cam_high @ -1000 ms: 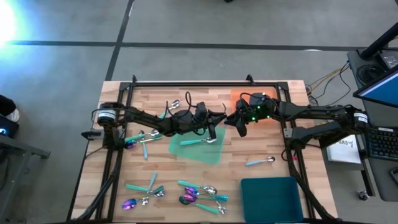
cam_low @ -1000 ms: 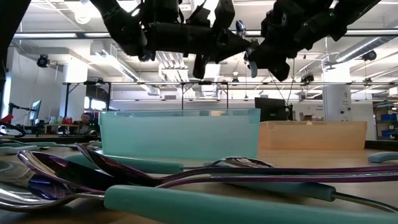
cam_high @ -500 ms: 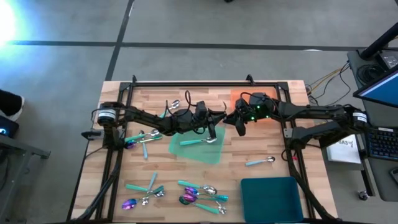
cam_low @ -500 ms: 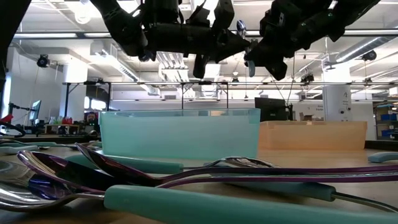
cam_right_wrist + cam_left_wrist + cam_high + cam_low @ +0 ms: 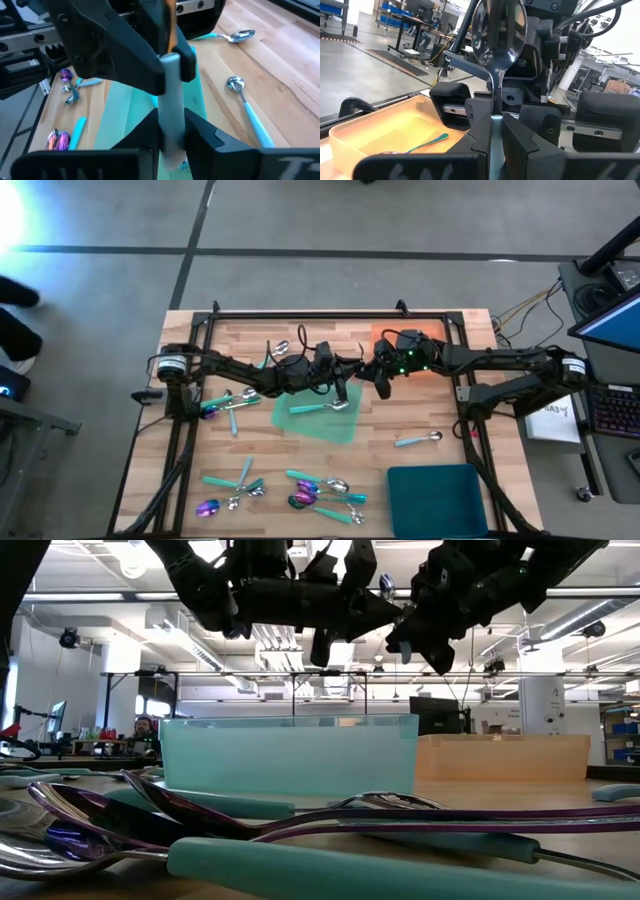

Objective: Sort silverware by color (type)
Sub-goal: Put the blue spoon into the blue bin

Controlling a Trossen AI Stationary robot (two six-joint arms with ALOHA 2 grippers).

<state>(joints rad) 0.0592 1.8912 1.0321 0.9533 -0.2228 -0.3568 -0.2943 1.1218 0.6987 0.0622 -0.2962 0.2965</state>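
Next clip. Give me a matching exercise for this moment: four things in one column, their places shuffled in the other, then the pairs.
Things:
A. silver-headed spoon
B. teal-handled spoon
C. lone spoon
D. dark teal tray

Places:
1. on the bare tabletop
2. up in the air, gripped by the left tool
3. lying on the green tray
4. low right in the high view

Pairs: A-2, B-3, C-1, D-4

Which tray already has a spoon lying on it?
The green tray at the table's middle: one teal-handled spoon lies on it. The dark teal tray at the near edge shows none.
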